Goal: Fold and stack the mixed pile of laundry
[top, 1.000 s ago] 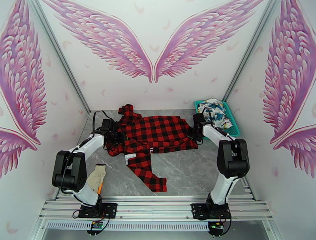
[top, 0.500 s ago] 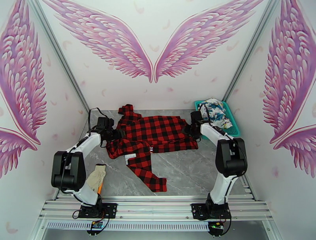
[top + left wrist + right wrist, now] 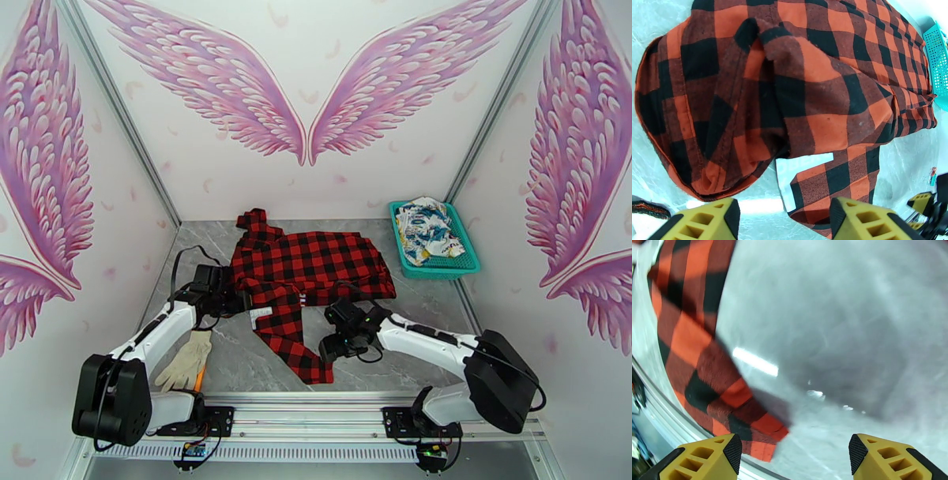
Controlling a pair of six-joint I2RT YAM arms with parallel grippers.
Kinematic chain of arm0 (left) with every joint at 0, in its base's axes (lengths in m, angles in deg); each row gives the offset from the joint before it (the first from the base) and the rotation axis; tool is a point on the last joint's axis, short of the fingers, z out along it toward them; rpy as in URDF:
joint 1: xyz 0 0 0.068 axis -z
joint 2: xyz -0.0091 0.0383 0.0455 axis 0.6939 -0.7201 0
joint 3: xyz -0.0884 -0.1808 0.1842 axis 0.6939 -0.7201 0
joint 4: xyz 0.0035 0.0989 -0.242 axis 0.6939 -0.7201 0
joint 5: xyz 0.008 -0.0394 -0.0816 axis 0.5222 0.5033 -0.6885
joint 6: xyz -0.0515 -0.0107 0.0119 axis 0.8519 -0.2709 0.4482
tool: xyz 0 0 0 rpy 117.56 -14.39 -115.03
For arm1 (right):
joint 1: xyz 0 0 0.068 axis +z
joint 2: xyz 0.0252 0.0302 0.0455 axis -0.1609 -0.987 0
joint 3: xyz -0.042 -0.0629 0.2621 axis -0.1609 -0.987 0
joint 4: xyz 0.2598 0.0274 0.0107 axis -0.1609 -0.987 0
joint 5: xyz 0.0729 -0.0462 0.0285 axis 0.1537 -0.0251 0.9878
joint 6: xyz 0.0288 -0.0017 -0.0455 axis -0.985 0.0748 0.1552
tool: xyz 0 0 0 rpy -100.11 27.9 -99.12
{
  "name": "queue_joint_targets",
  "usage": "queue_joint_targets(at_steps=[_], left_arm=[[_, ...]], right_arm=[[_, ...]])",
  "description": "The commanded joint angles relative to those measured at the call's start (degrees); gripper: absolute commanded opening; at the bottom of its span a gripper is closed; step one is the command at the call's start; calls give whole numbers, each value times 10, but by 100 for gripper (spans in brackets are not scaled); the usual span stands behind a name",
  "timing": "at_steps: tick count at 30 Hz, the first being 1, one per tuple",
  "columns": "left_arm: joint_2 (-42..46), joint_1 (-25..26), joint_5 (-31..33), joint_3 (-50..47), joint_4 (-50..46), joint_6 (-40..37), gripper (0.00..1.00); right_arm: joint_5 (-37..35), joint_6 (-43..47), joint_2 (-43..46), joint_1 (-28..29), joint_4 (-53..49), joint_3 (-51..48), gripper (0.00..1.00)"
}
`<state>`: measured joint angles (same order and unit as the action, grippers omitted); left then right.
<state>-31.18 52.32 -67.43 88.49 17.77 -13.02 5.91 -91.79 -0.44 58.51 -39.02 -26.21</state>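
Red-check shirt [image 3: 316, 264] spread mid-table; white printed garment [image 3: 426, 225] in basket [image 3: 438, 272] far R. L gripper [image 3: 784, 215] wide, empty, shirt's bunched collar end just ahead of fingertips. R gripper [image 3: 794, 455] wide, empty, sleeve end beside it.

This is a purpose-built robot test booth, not a home; its white walls [image 3: 237, 181] are printed with large pink wings, aluminium posts [image 3: 118, 110] frame the corners, and a slotted aluminium rail [image 3: 316, 410] runs along the near edge. The left arm [image 3: 162, 333] and right arm [image 3: 430, 341] are bolted to that rail with cables exposed; a checked shirt [image 3: 316, 264] lies on the grey marble-look surface [image 3: 426, 296] like a staged chore.
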Motion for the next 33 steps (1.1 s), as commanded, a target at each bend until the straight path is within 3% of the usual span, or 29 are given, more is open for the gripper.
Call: queue_joint_targets(at_steps=[1, 6, 9, 13, 16, 20, 28, 33], left_arm=[[-6, -4, -13, 2, 34, 2, 65], [-6, -6, -20, 0, 54, 9, 65], [-1, -6, -18, 7, 51, 7, 65], [8, -9, -12, 22, 37, -6, 65], [8, -13, -12, 32, 34, -13, 65], [7, -16, -13, 44, 35, -18, 65], [20, -19, -26, 51, 25, -33, 66], [21, -19, -49, 41, 25, -39, 66]], right_arm=[[20, -43, -47, 45, 48, 4, 72], [8, -68, -109, 80, 60, 36, 41], [-50, -58, -83, 80, 8, 80, 20], [-133, -15, -20, 68, -83, 179, 0], [-169, 26, 2, 29, -115, 260, 0], [-172, 63, -22, -64, -133, 369, 0], [-147, 107, -163, -218, -127, 584, 0], [-159, 127, -233, -273, -138, 689, 0]])
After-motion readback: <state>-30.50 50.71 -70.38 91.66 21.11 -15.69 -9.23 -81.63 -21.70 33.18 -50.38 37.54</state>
